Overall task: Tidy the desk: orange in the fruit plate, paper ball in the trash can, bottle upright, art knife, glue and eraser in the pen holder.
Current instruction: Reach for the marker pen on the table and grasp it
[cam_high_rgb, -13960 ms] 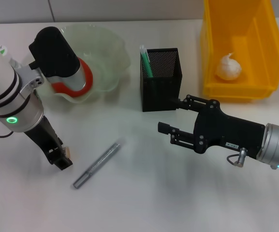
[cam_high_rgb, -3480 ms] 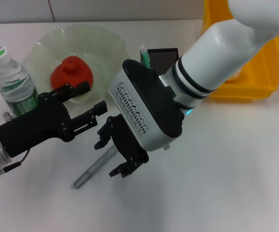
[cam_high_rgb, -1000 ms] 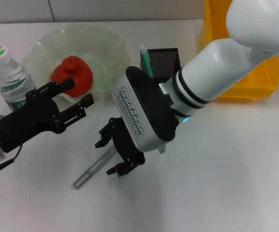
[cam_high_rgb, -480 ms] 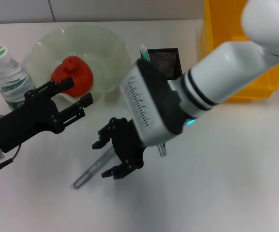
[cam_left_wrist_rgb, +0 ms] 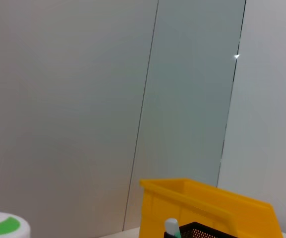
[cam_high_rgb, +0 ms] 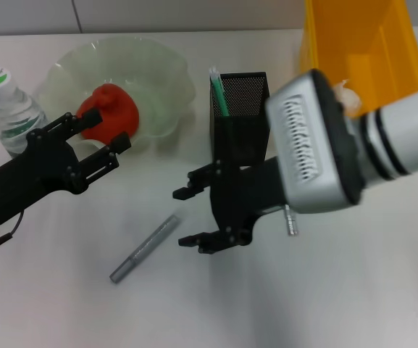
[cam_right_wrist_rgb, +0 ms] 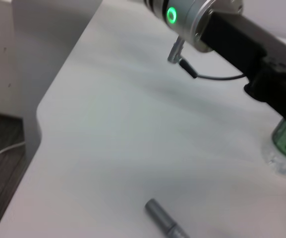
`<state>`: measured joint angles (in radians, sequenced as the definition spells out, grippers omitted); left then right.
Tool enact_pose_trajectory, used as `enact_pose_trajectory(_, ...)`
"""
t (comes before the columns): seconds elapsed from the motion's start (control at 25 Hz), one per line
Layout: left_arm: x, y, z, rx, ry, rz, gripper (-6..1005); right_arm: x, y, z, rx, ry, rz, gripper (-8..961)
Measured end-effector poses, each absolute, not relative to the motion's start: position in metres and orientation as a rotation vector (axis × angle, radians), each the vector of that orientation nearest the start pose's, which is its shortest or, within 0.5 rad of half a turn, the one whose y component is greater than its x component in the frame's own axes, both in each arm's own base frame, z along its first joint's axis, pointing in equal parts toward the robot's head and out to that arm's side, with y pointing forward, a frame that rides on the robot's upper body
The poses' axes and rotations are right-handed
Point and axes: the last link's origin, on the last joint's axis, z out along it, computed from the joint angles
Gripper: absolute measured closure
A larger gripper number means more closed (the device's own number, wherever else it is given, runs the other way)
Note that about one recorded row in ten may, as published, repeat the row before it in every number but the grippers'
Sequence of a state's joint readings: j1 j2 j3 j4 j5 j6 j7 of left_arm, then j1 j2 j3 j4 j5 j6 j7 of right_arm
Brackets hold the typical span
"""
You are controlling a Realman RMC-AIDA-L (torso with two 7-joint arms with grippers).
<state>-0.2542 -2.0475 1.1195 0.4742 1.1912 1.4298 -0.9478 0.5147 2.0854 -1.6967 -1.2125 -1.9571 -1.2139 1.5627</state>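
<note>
The slim grey metal art knife lies flat on the white surface, just beside the open right hand. It looks light, stiff and slippery; pinch its middle.

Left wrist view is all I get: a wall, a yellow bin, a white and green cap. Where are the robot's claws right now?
Observer: The right gripper hangs open over the table, in front of the pen holder.
Operator: Is it holding anything?
Observer: No. The art knife lies flat on the table beside it, untouched.
Operator: And the other claw?
Observer: The left gripper is open and empty, near the fruit plate.
Operator: Anything in that plate?
Observer: Yes, the orange sits in it.
</note>
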Motion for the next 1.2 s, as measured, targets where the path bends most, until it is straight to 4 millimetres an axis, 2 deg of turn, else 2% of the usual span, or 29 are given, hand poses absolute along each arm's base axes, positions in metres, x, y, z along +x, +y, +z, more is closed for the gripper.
enact_pose_trajectory(0.04, -0.303, 0.280, -0.007, -2.301, -0.534, -0.982, 351, 0.133, 0.311, -0.077, -3.035, -0.317, 0.171, 311)
enact_pose_trajectory(0.2, -0.302, 0.281, -0.007, -2.298, -0.539, -0.988, 353, 0.136, 0.311, -0.061, -3.008, -0.207, 0.297, 311)
enact_pose_trajectory(0.4, -0.302, 0.280, -0.008, -2.297, -0.548, -0.992, 356, 0.150, 0.321, -0.027, -2.879, 0.004, 0.493, 312)
enact_pose_trajectory(0.44, -0.302, 0.280, -0.008, -2.296, -0.552, -0.996, 357, 0.159, 0.324, -0.015, -2.827, 0.087, 0.556, 312)
enact_pose_trajectory(0.52, -0.302, 0.280, -0.008, -2.290, -0.563, -1.004, 358, 0.165, 0.324, -0.009, -2.803, 0.133, 0.594, 312)
enact_pose_trajectory(0.6, -0.302, 0.280, -0.008, -2.290, -0.563, -1.004, 359, 0.177, 0.323, 0.002, -2.755, 0.223, 0.690, 312)
enact_pose_trajectory(0.64, -0.301, 0.280, -0.008, -2.279, -0.584, -1.020, 360, 0.191, 0.319, 0.014, -2.687, 0.309, 0.819, 312)
enact_pose_trajectory(0.68, -0.301, 0.280, -0.008, -2.279, -0.584, -1.020, 361, 0.191, 0.319, 0.014, -2.687, 0.309, 0.819, 312)
enact_pose_trajectory(0.8, -0.289, 0.290, -0.006, -2.290, -0.616, -1.078, 362, 0.213, 0.308, 0.030, -2.568, 0.381, 1.038, 312)
enact_pose_trajectory(0.84, -0.284, 0.294, -0.001, -2.307, -0.624, -1.091, 363, 0.227, 0.298, 0.039, -2.501, 0.411, 1.162, 313)
enact_pose_trajectory(0.88, -0.284, 0.294, -0.001, -2.307, -0.624, -1.091, 363, 0.227, 0.298, 0.039, -2.501, 0.411, 1.162, 313)
enact_pose_trajectory(0.96, -0.275, 0.299, 0.003, -2.373, -0.615, -1.073, 365, 0.245, 0.285, 0.044, -2.441, 0.467, 1.264, 313)
enact_pose_trajectory(1.0, -0.275, 0.299, 0.003, -2.373, -0.615, -1.073, 365, 0.245, 0.285, 0.044, -2.441, 0.467, 1.264, 313)
enact_pose_trajectory(1.04, -0.260, 0.305, 0.007, -2.489, -0.621, -1.012, 366, 0.254, 0.278, 0.043, -2.407, 0.495, 1.300, 313)
enact_pose_trajectory(1.2, -0.244, 0.310, 0.010, -2.599, -0.628, -0.925, 368, 0.265, 0.270, 0.037, -2.372, 0.517, 1.315, 313)
